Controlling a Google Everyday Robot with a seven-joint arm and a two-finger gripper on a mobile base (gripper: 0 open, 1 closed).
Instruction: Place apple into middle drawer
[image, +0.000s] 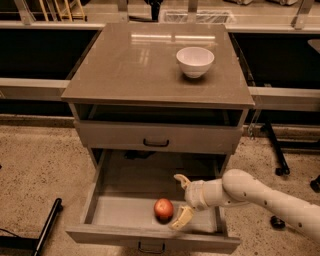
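Note:
The apple, small and red-orange, lies on the pale floor of the pulled-out middle drawer, near its front wall. My gripper reaches into the drawer from the right on a white arm and sits just right of the apple. Its fingers are spread open: one tan fingertip is at the apple's lower right and the other is farther back. The apple is not gripped.
The upper drawer front with a dark handle is closed above the open drawer. A white bowl stands on the cabinet top. A dark pole lies on the speckled floor at the left. Black chair legs stand at the right.

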